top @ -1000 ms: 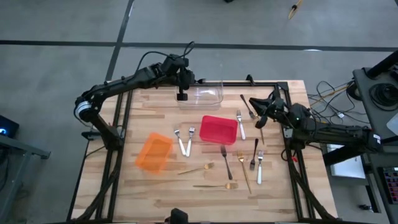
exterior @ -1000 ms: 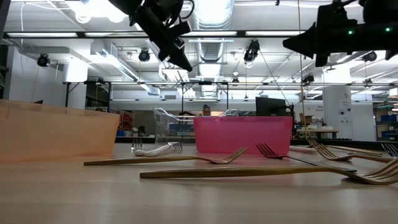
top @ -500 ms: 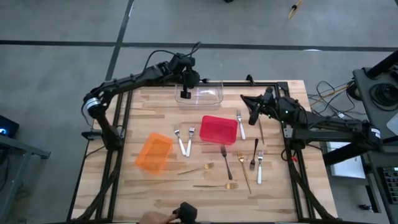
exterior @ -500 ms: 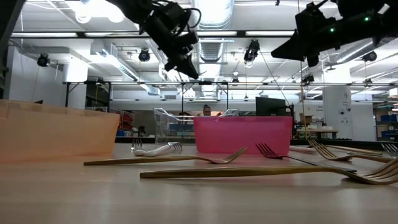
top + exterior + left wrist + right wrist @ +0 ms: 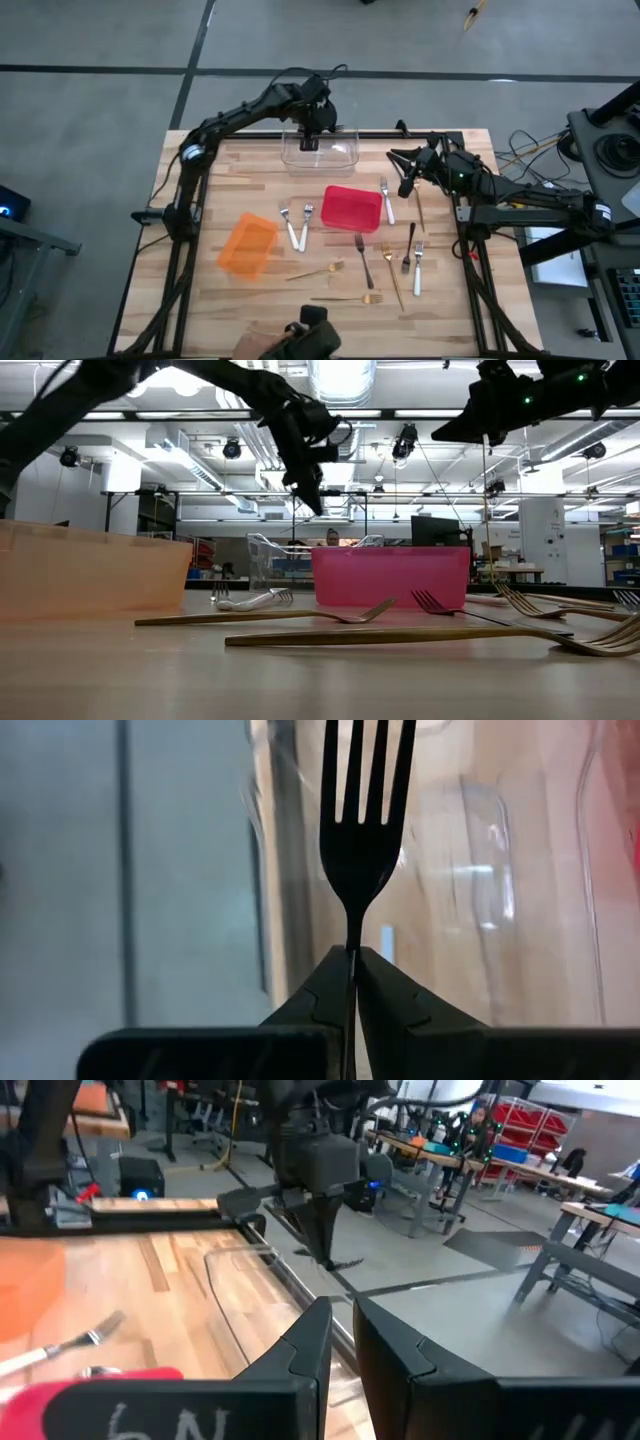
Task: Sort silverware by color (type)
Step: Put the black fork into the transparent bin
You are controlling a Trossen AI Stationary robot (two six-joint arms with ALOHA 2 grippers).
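My left gripper [image 5: 310, 140] is shut on a black fork [image 5: 362, 830] and hangs above the clear bin [image 5: 350, 160], close to its far rim. The fork's tines point away from the fingers, down toward the bin. My right gripper [image 5: 402, 172] hovers level over the table's right part. Its fingers [image 5: 310, 1350] stand only a narrow slit apart with nothing seen between them. Several silver, gold and black forks lie flat on the table, among them silver ones [image 5: 295, 225], a gold one [image 5: 318, 270] and a black one [image 5: 362, 258]. My left gripper pinches the black fork's handle just below the neck [image 5: 352, 935] between its two fingers, which lie along the fork. They slant steeply down from above. The fork is lifted clear and sticks out beyond the fingertips in line with them, tines foremost [image 5: 318, 510].
A red bin [image 5: 351, 208] stands at mid-table and an orange bin [image 5: 247, 245] at the near left. More forks lie to the right of the red bin [image 5: 386, 198] and toward the near edge [image 5: 348, 298]. A black frame rail runs along the far edge [image 5: 400, 133].
My left gripper has carried the black fork toward the table's right and far edge, sinking and tipping more steeply down, until it stands over the clear bin. My right gripper has risen a little, shifted toward the left and rolled slightly.
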